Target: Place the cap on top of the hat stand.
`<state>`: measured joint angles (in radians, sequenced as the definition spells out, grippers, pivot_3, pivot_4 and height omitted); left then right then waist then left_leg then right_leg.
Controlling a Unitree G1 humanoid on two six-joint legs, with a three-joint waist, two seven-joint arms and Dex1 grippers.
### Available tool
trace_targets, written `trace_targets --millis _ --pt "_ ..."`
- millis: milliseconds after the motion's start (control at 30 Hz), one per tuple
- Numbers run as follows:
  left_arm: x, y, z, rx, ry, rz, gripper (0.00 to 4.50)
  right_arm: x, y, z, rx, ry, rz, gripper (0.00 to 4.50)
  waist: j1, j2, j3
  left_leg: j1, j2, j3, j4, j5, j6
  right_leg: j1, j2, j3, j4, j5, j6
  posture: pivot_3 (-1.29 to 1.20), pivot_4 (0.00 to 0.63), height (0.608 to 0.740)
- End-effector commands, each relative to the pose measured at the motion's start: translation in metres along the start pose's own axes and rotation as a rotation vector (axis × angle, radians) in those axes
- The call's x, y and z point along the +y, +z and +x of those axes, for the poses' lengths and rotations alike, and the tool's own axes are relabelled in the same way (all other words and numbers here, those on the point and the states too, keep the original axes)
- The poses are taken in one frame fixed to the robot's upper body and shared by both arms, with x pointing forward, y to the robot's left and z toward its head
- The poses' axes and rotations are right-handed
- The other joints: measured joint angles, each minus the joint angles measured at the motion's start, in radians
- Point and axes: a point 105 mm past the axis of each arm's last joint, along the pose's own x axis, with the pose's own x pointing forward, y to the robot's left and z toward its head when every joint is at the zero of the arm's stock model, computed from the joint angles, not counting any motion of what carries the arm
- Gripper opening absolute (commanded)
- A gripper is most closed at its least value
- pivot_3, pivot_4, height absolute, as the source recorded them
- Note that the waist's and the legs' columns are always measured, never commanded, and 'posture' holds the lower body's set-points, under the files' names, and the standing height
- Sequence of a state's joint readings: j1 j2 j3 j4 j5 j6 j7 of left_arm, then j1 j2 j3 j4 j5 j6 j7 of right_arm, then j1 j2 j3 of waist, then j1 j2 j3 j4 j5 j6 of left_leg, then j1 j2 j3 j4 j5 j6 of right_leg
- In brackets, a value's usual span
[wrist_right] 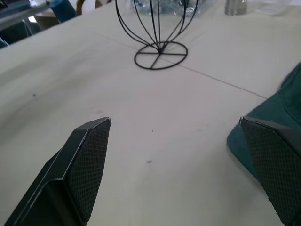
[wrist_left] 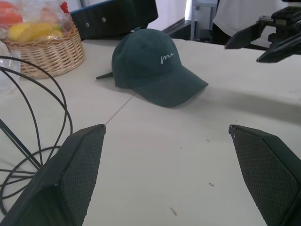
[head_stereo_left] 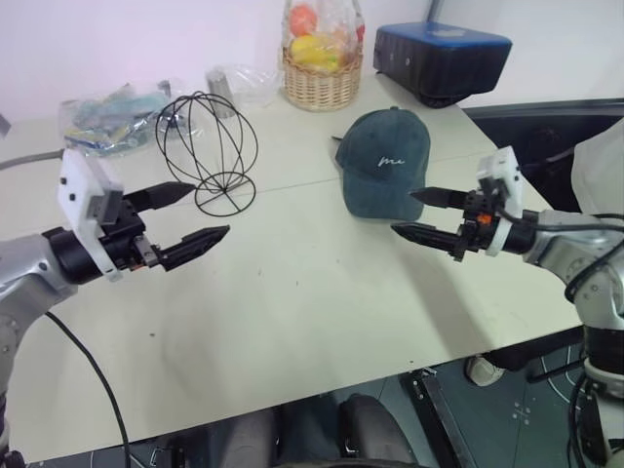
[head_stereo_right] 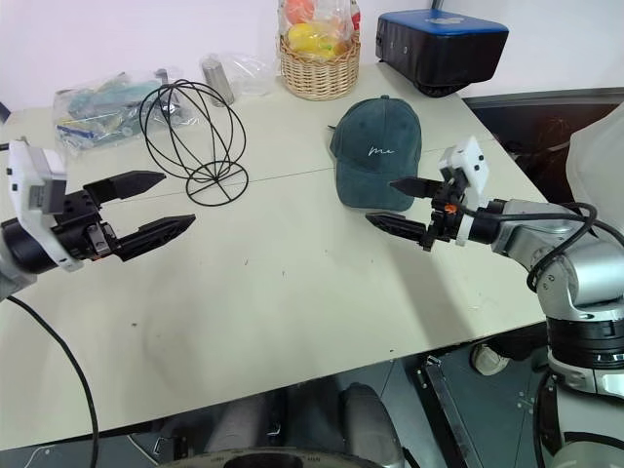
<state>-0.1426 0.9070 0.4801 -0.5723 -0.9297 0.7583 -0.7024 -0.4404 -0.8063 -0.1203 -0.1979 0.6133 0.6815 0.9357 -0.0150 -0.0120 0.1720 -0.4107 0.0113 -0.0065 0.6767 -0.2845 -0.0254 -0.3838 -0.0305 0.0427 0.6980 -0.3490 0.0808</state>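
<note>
Tabletop (head_stereo_left: 322, 292) holds cap (head_stereo_left: 382, 162); left gripper (head_stereo_left: 193, 214) and right gripper (head_stereo_left: 419, 214) gape wide.

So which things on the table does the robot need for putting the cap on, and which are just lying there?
Needed: cap; hat stand.
Just lying about: wicker basket of fruit; dark blue case; plastic bags.
</note>
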Motion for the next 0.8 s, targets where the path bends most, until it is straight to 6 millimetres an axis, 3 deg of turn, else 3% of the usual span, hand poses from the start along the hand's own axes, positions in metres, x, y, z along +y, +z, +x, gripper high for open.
trace_targets --millis 33,167,367,567,800 --pt "-0.004 0.004 0.003 -0.026 -0.012 0.009 4.43 -0.004 -0.003 0.002 0.059 -0.066 -0.203 4.50 0.000 0.000 0.000 0.000 0.000 0.000 0.000 0.000 0.000 0.000 0.000 0.000 0.000 0.000 0.000 0.00 0.150 0.740" --pt "-0.005 0.003 0.005 -0.026 -0.014 0.002 4.43 -0.012 -0.029 0.009 0.155 -0.159 -0.409 4.50 0.000 0.000 0.000 0.000 0.000 0.000 0.000 0.000 0.000 0.000 0.000 0.000 0.000 0.000 0.000 0.00 0.150 0.740" --pt "-0.005 0.003 0.005 -0.028 -0.016 0.002 4.43 -0.029 -0.049 0.018 0.220 -0.331 -0.722 4.50 -0.001 0.000 0.000 0.000 0.000 0.000 0.000 0.000 -0.001 0.000 0.001 0.000 0.000 0.000 0.000 0.00 0.150 0.740" --pt "-0.006 0.004 0.005 -0.029 -0.010 0.003 4.43 -0.033 -0.058 0.028 0.224 -0.400 -0.873 4.50 -0.001 0.000 0.000 0.000 0.000 0.000 0.000 0.001 -0.001 0.000 0.001 0.000 0.000 0.000 0.000 0.00 0.150 0.740" --pt "-0.009 0.004 0.005 -0.033 -0.001 -0.001 4.43 -0.044 -0.054 0.034 0.208 -0.481 -0.978 4.50 -0.001 0.000 0.000 0.000 0.000 0.000 0.000 0.001 -0.001 0.000 0.001 0.000 0.000 0.000 0.000 0.00 0.150 0.740"
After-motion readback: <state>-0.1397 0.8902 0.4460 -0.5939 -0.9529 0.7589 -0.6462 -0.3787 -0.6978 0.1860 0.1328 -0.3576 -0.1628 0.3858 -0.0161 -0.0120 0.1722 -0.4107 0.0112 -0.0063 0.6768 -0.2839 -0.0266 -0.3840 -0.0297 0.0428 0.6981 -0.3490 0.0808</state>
